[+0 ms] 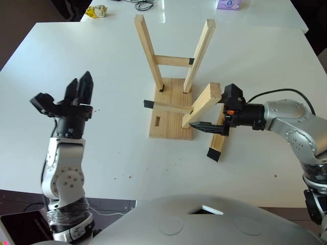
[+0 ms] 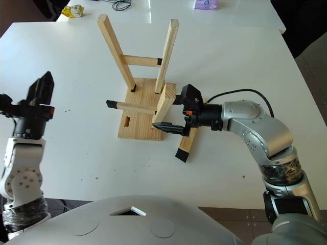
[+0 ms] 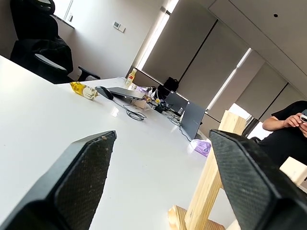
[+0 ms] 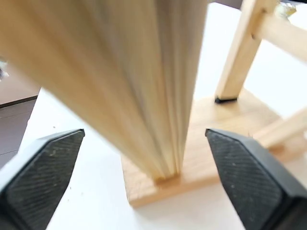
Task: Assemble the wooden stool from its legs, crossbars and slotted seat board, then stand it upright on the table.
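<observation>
Tilted leg [image 4: 139, 67] between spread jaws of right gripper [image 4: 145, 139], base on seat board [image 1: 173, 94]

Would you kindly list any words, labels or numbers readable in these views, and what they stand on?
No text can be read.
purple packet: print too small to read.
yellow packet: print too small to read.
seat board: no marking visible.

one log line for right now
left tool open, raised | right tool open around tilted leg on seat board | two legs upright in board | spare leg lying beside
</observation>
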You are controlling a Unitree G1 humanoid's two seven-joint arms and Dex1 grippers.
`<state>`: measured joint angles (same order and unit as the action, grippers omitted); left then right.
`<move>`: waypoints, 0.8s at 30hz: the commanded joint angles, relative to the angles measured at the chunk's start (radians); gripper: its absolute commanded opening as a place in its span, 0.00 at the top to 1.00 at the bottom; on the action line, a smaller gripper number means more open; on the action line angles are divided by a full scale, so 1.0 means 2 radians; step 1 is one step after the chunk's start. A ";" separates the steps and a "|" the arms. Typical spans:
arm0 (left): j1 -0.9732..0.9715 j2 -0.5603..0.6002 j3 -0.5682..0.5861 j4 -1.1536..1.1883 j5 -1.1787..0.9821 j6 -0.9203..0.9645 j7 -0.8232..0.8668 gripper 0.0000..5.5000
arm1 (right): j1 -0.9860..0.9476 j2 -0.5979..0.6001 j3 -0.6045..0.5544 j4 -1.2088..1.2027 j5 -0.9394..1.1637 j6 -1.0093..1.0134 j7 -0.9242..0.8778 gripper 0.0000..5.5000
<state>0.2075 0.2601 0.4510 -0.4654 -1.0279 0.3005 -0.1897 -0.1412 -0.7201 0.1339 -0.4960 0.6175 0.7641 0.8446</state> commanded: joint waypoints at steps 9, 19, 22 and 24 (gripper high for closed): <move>0.086 -0.125 0.000 -0.090 -0.001 -0.045 0.113 0.35 | -0.016 -0.041 -0.053 -0.006 0.010 0.154 -0.075 0.13; 0.158 -0.221 -0.035 -0.169 0.056 -0.112 0.188 0.35 | -0.138 0.021 -0.077 0.018 0.036 0.425 -0.207 0.13; 0.168 -0.230 -0.054 -0.195 0.065 -0.122 0.216 0.35 | -0.149 0.024 -0.067 0.054 0.050 0.425 -0.258 0.13; 0.178 -0.227 -0.066 -0.209 0.067 -0.125 0.226 0.35 | -0.157 0.035 -0.062 0.070 0.065 0.425 -0.294 0.13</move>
<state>0.5361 -0.1335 0.3462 -0.8506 -0.9085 0.0568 0.2330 -0.4281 -0.6693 -0.0025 -0.3859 0.7139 1.6072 0.3230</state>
